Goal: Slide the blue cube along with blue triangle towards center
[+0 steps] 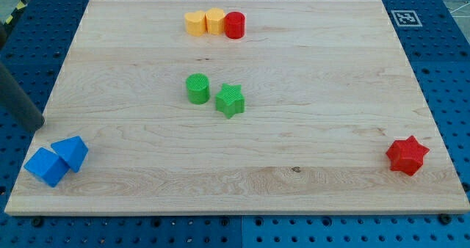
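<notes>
1. Near the view's bottom-left corner of the wooden board (308,145) sit the two blue blocks: one blue cube (45,166) and one blue triangle (72,152). They touch each other, the cube lower and further to the view's left, close to the board's edge, the triangle just up and to the right of it.

2. Counting the rest: two green blocks, two yellow, two red, so eight blocks in all.
   - One green cylinder (197,88) and one green star (230,100) stand just beside each other around the board's middle, the star to the view's right and a little lower.
   - At the view's top, three blocks sit in a tight row: a yellow heart, a yellow block (195,23) with faceted sides and a red cylinder (235,25), each touching its neighbour.
   - One red star (407,155) lies alone near the view's bottom-right corner, well apart from everything else.

3. My tip (34,122) shows as the lower end of a dark rod coming in from the view's left edge. It stands at the board's left border, just above the blue pair and apart from both. There are no jaws on this rod, so nothing is held.

4. Between the blue pair and the board's middle the wood is bare; the green cylinder and green star occupy the centre itself.

5. Around the board lies a blue perforated table (448,72), with a black-and-white marker tag (405,17) at the view's top right.
</notes>
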You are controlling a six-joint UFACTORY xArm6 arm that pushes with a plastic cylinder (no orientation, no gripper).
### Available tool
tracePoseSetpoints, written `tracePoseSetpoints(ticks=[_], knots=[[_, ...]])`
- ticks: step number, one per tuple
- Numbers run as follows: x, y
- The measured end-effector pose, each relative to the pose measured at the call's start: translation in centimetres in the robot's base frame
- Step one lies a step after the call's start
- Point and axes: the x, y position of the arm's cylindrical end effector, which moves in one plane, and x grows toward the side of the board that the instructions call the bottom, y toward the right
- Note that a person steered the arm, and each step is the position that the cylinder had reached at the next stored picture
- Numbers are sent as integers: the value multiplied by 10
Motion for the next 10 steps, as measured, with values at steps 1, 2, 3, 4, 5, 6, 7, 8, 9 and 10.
tracePoseSetpoints(ticks=[1,2,3,4,5,6,7,8,9,10], knots=[[9,0],[36,0],[54,0],[98,0],[113,4],[115,10],[101,17],[82,27],[65,36],[59,56]])
